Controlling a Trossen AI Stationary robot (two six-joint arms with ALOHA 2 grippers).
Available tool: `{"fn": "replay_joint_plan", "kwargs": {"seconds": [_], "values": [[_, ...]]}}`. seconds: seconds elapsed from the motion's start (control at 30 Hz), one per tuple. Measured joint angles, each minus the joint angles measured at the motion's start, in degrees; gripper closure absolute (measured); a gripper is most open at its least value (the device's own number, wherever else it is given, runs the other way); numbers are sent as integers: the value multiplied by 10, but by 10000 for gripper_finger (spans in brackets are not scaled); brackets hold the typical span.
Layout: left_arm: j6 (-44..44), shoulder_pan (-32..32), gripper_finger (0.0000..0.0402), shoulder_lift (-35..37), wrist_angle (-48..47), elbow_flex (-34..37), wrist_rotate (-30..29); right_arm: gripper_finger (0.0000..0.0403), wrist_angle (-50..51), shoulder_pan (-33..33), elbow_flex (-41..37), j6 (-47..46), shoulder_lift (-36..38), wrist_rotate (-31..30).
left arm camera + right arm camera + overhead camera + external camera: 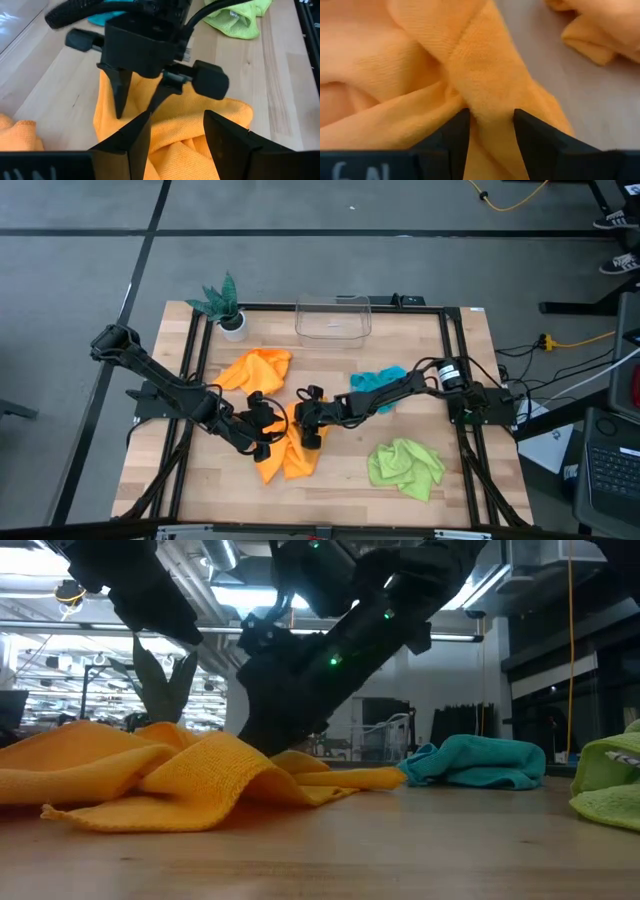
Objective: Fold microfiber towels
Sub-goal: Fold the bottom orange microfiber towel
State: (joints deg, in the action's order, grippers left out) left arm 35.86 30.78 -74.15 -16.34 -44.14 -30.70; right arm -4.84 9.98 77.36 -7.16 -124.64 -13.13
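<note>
An orange microfiber towel (285,457) lies crumpled near the table's front middle, and both grippers are at it. My right gripper (491,125) points down at a slant, its open fingers astride a raised fold of this towel. My left gripper (175,130) stands open just left of it, with the towel showing below and between its fingers; it touches nothing that I can see. A second orange towel (256,368) lies bunched farther back. The teal towel (374,386) lies under the right arm. The lime green towel (405,467) lies at the front right. My right gripper has a raised fold (487,95) of the orange towel between its two fingers. The fold fills the gap, and both fingers (456,131) touch its sides. They come from above, slanting in from the table's right, and lie across the ridge. The towel rests slack on the table.
A green artificial plant in a white pot (226,308) stands at the back left. A clear container (333,318) stands at the back middle. Black rails (452,370) run along the table's sides. Bare wood shows at the front left and back right.
</note>
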Motion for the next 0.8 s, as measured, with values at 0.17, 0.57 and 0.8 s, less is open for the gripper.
{"fn": "replay_joint_plan", "kwargs": {"seconds": [0.17, 0.57, 0.8], "values": [[0, 0, 225, 0, 0, 0, -1, 290, -1, 0, 0, 1, 1, -9], [0, 0, 225, 0, -2, 0, -2, 394, -11, 1, 0, 2, 17, 12], [0, 0, 225, 0, -5, 0, -1, 397, -17, 0, 1, 34, 69, 8]]}}
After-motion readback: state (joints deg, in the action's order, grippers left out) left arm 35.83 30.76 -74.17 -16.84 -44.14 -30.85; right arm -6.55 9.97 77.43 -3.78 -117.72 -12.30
